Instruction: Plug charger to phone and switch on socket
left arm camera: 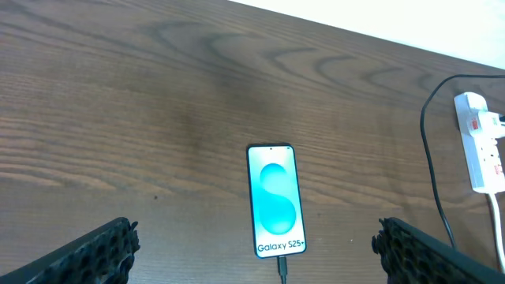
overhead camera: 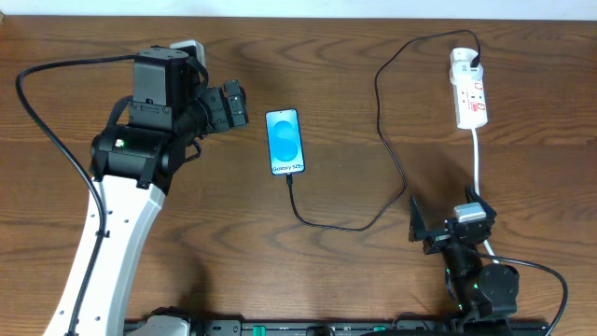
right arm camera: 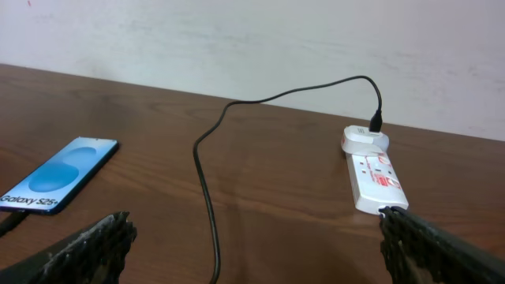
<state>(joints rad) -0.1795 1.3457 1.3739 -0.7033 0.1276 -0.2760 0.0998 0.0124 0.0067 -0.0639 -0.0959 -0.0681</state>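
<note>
The phone lies flat at the table's middle, its blue screen lit; it also shows in the left wrist view and the right wrist view. The charger cable runs from the phone's bottom edge, where its connector tip sits in the port, round to its plug in the socket at the far right. The socket also shows in the right wrist view. My left gripper is open and empty, left of the phone. My right gripper is open and empty, near the front edge.
The socket's thick white cord runs down toward my right arm. A black arm cable loops across the left of the table. A pale wall stands behind the table's far edge.
</note>
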